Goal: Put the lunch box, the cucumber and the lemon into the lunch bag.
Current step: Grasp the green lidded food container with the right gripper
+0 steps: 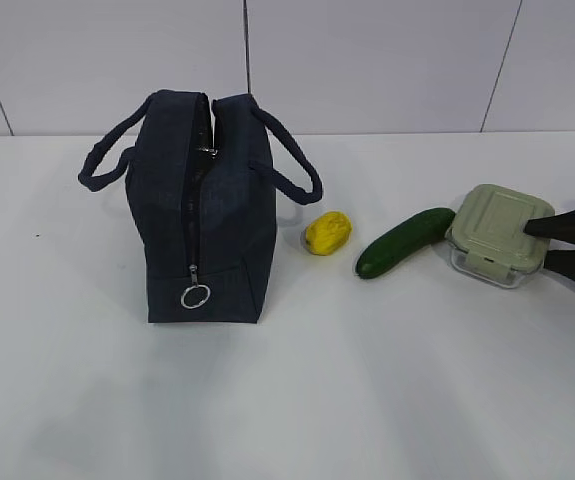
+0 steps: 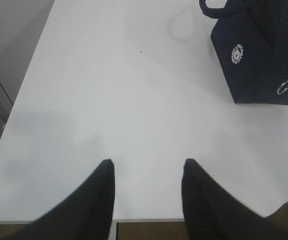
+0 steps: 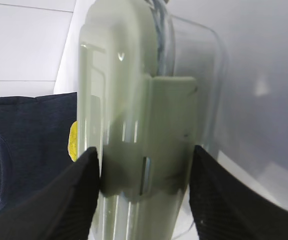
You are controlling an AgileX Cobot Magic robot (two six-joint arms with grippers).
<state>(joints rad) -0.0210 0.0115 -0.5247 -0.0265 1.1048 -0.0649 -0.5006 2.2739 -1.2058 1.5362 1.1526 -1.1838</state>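
Observation:
The lunch bag (image 1: 207, 220) stands upright at the left centre, its ring pull low on the near end and its top seam slightly parted. The lemon (image 1: 328, 232) lies just right of it, then the cucumber (image 1: 404, 241), then the lunch box (image 1: 497, 232) with its sage lid up. My right gripper (image 1: 539, 243) grips the box's right edge, one finger on the lid and one against the glass base; the right wrist view shows the box (image 3: 133, 125) edge-on between the fingers (image 3: 145, 157). My left gripper (image 2: 148, 162) is open and empty over bare table, well short of the bag (image 2: 259, 55).
The white table (image 1: 287, 400) ends at a tiled wall behind. In the left wrist view the table's near edge and left edge show close to the gripper. The lemon (image 3: 72, 140) and the bag (image 3: 28, 145) show beyond the box in the right wrist view.

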